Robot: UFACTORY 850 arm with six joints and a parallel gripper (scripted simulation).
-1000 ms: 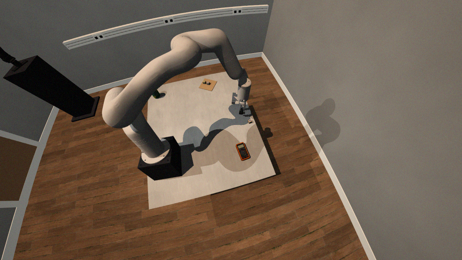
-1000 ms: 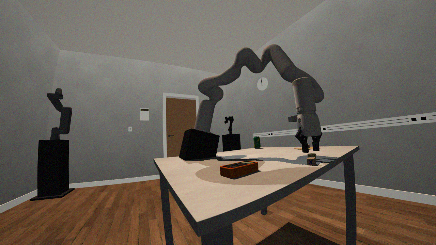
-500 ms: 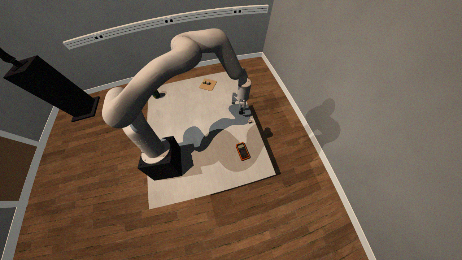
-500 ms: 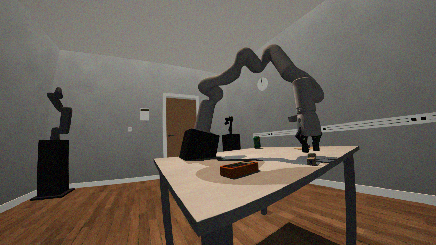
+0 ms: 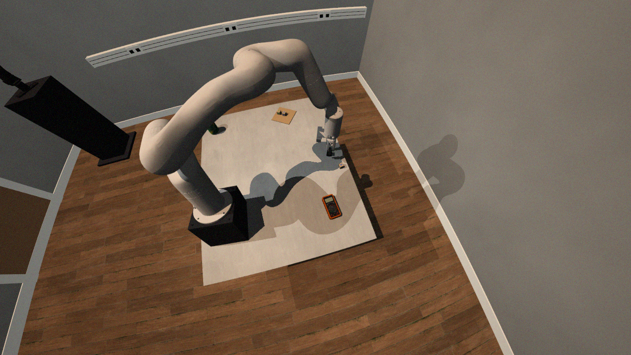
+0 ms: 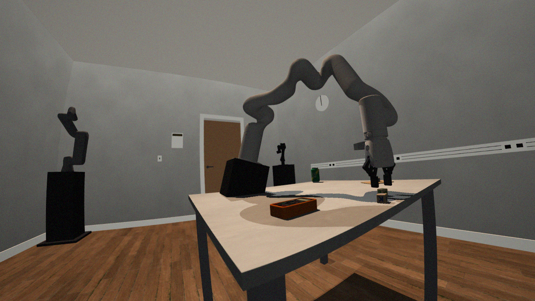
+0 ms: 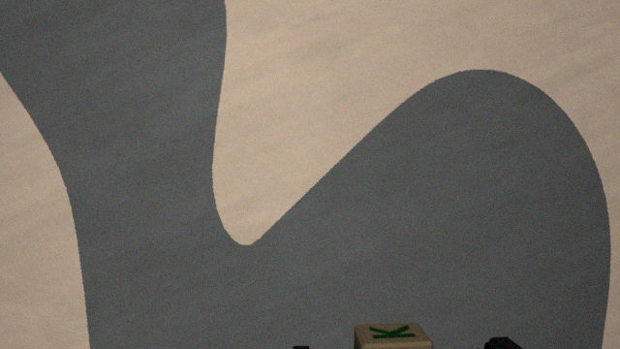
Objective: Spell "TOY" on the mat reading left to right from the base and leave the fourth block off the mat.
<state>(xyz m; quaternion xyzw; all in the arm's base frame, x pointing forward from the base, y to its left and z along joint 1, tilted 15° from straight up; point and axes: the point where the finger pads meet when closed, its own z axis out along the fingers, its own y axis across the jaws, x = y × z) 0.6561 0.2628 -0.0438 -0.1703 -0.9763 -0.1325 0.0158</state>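
Note:
My gripper [image 6: 378,182] hangs open and empty just above a pale block with a green letter [image 7: 392,335]. In the wrist view the block lies between my two fingertips at the bottom edge, and I cannot read its letter surely. The same block shows in the exterior view [image 6: 381,190], with a second block [image 6: 381,198] bearing a blue letter right in front of it; this second block is also visible near the table's edge from above [image 5: 342,164]. The tan mat [image 5: 282,116] lies at the far side of the table with two small blocks [image 5: 282,113] on it.
An orange multimeter [image 5: 331,206] lies on the table towards the near right. A green can [image 5: 213,128] stands at the far left by the arm. The table's right edge [image 5: 353,167] runs close beside my gripper [image 5: 329,152].

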